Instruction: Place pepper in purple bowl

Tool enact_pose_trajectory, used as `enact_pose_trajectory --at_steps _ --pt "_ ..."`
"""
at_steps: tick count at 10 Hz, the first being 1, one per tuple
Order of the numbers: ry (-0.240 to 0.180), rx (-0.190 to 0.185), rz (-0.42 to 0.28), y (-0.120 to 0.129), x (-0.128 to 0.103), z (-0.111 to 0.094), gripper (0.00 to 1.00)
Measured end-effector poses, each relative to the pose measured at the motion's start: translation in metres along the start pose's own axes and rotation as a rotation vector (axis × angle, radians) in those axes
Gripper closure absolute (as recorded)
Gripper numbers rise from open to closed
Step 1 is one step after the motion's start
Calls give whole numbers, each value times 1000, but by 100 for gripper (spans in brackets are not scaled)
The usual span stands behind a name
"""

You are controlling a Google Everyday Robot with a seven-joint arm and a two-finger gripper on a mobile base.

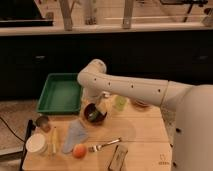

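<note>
Pepper (93, 115): green sliver inside purple bowl (98, 122). Gripper (100, 103) right over bowl's back rim; grip state can't tell, contact with pepper can't tell either. Green tray (60, 95) just beside bowl on left, pale green cup (120, 102) near on right. Fork (105, 145) and orange-red fruit (79, 150) toward front edge. Bare tabletop (145, 132) right of bowl, out to right edge.

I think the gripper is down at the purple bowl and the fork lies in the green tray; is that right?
Not quite. The gripper is at the purple bowl, but the fork lies on the wooden table beside the round orange fruit, not in the green tray. The camera view shows this.
</note>
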Motion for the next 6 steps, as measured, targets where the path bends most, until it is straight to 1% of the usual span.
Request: enact_pose_trajectory --at_steps 6 --pt "-8 13 -2 0 5 -2 20"
